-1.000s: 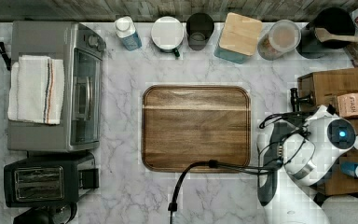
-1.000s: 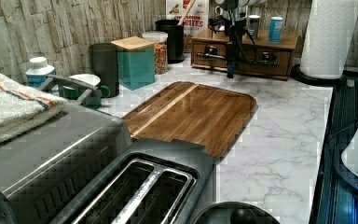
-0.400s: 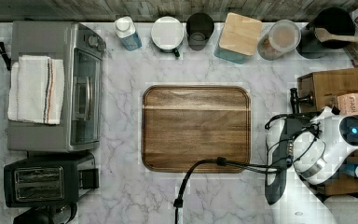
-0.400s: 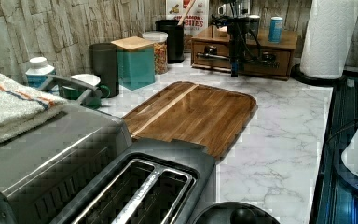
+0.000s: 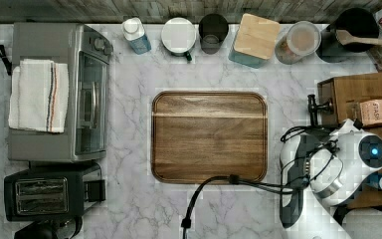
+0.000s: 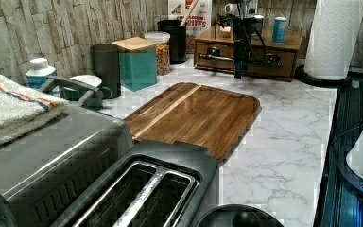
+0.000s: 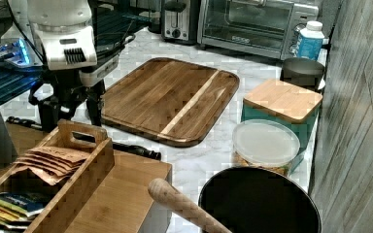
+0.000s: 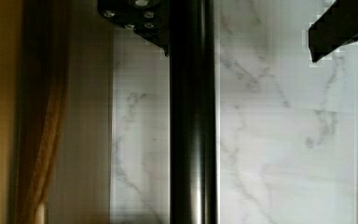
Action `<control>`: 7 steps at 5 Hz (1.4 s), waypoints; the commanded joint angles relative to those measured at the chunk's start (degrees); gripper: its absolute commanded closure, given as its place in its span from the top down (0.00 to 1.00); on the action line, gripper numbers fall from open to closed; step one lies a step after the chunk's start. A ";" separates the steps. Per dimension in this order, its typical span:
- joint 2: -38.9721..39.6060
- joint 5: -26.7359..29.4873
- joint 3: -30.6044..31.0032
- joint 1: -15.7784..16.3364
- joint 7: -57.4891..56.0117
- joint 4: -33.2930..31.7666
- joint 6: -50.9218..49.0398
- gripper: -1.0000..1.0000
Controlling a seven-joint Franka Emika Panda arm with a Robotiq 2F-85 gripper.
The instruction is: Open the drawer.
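Dark wooden drawer (image 6: 246, 54) at upper centre-right of the left view, front apparently flush with its box: not yet pulled, by the look of it. Black bar handle (image 8: 192, 121) running straight down the wrist view, one fingertip (image 8: 338, 30) apart from it on one side, the other finger against it. Gripper (image 7: 73, 109) down at the drawer front, upper left of the right view, jaws spread, straddling the bar, not clamped. Left to do: closing, then hauling outward toward the cutting board (image 5: 209, 137).
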 commanded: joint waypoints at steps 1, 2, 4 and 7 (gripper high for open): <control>-18.71 4.62 6.22 10.84 8.02 -16.17 -1.08 1.00; -21.00 5.11 8.93 10.95 8.61 -18.95 -0.50 1.00; -21.66 7.51 10.82 12.69 9.29 -21.44 1.69 1.00; -26.51 13.09 16.09 16.99 20.62 -26.58 3.29 1.00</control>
